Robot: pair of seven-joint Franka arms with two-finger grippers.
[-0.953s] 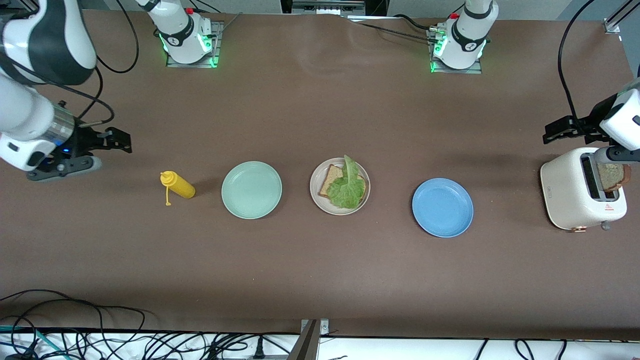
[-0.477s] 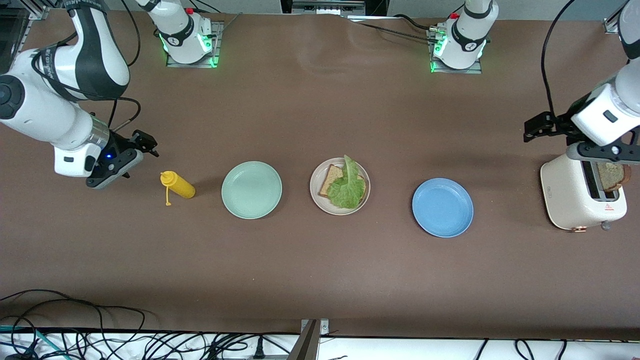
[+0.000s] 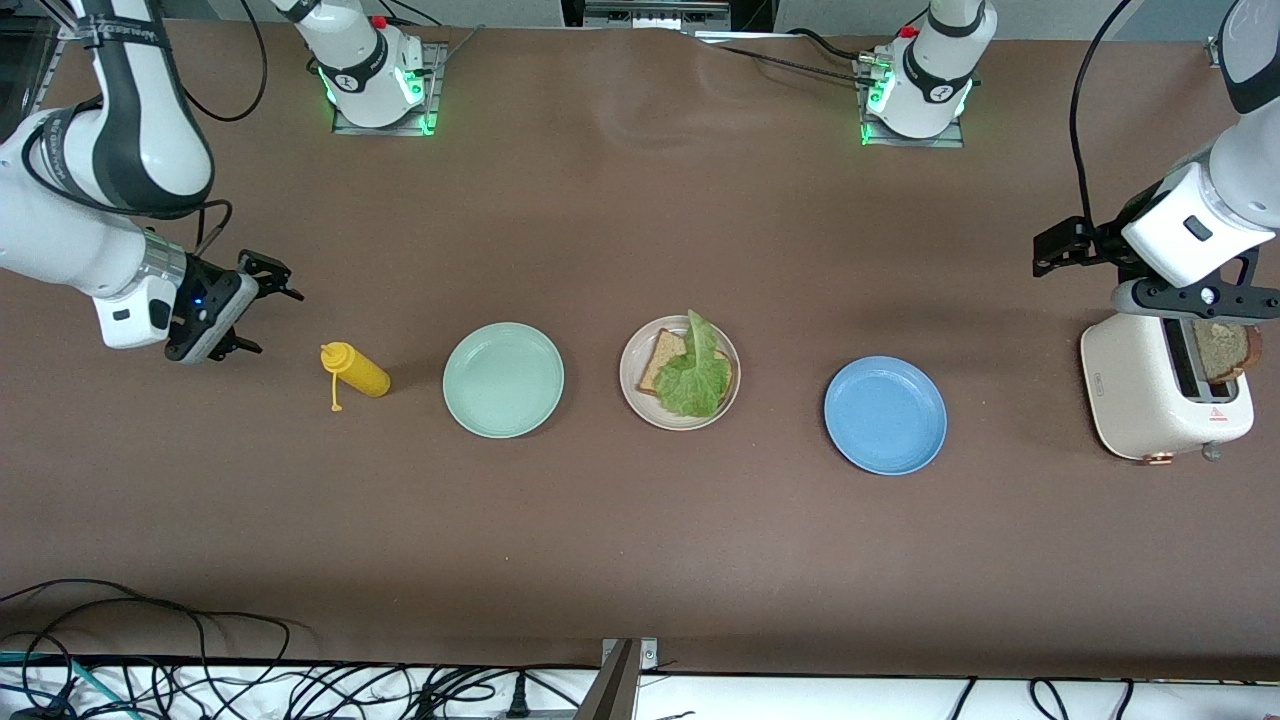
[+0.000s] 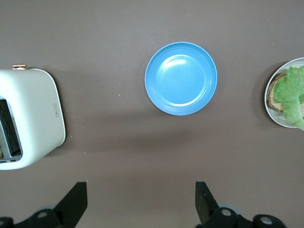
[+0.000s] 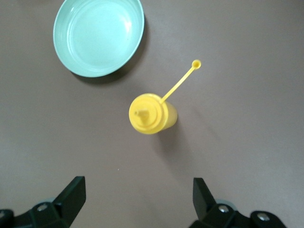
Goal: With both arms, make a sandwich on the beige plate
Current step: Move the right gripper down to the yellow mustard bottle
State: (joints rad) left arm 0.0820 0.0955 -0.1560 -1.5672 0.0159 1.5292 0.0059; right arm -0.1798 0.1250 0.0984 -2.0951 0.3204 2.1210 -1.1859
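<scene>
At the middle of the table, the beige plate point(image 3: 680, 416) is carrying an unfinished sandwich point(image 3: 688, 374): one brown bread slice point(image 3: 662, 357) with a ruffled lettuce leaf point(image 3: 694, 378) draped over it, both lying exactly as they did a second ago. The second bread slice point(image 3: 1224, 351) is still standing in a slot of the white toaster point(image 3: 1140, 395) at the left arm's end of the table. The left gripper point(image 3: 1196, 297) is hanging high above the table beside the toaster, having shifted a little toward the table's middle since the earlier pictures; its fingers point(image 4: 77, 199) are spread wide with nothing between them. At the right arm's end, the right gripper point(image 3: 245, 318) is hovering beside the yellow squeeze bottle point(image 3: 354, 370), which is standing upright with its tethered cap point(image 5: 196, 63) hanging off to one side; a second ago that gripper was much farther out toward the table's edge. Its fingers point(image 5: 72, 195) are also spread and holding nothing. The mint-green plate point(image 3: 503, 380) and the blue plate point(image 3: 885, 415) are sitting unmoved on either side of the beige one.
</scene>
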